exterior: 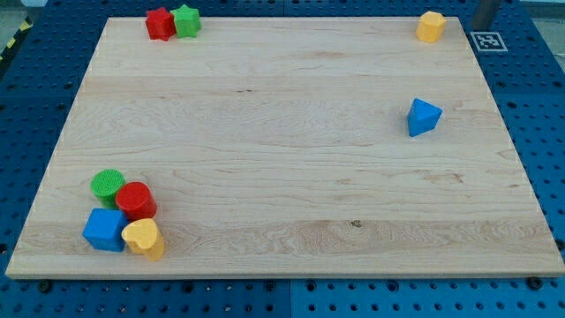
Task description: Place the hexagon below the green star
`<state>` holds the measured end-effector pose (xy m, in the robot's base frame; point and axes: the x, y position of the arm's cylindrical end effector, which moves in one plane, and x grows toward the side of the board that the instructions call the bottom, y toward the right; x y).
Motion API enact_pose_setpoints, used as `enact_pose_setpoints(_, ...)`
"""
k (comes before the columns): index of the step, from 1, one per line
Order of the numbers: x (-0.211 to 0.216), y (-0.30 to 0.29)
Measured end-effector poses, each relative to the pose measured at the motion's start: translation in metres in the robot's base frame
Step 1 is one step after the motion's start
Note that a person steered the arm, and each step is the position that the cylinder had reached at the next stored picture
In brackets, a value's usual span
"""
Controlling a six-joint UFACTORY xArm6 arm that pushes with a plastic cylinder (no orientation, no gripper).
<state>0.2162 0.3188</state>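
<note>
Yellow heart block (pixel 144 238) nearest on wooden board (pixel 282 132); tip unseen.

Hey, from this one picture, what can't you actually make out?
- My tip: the rod is cut off by the view's top edge, its end not clearly seen.
- Red block beside the green star: too small to tell its shape.
- Yellow hexagon: its sides are too small to count.

We saw the yellow hexagon (pixel 431 26) lying flat near the board's top right corner, well apart from the green star (pixel 186 19) at top left.
</note>
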Motion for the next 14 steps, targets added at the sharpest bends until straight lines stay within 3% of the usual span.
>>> enact_pose_setpoints(4, 0.002, -0.075)
enact_pose_setpoints(6, 0.037, -0.102)
enact_pose_setpoints(8, 0.002, -0.131)
enact_pose_setpoints(14, -0.020, -0.227)
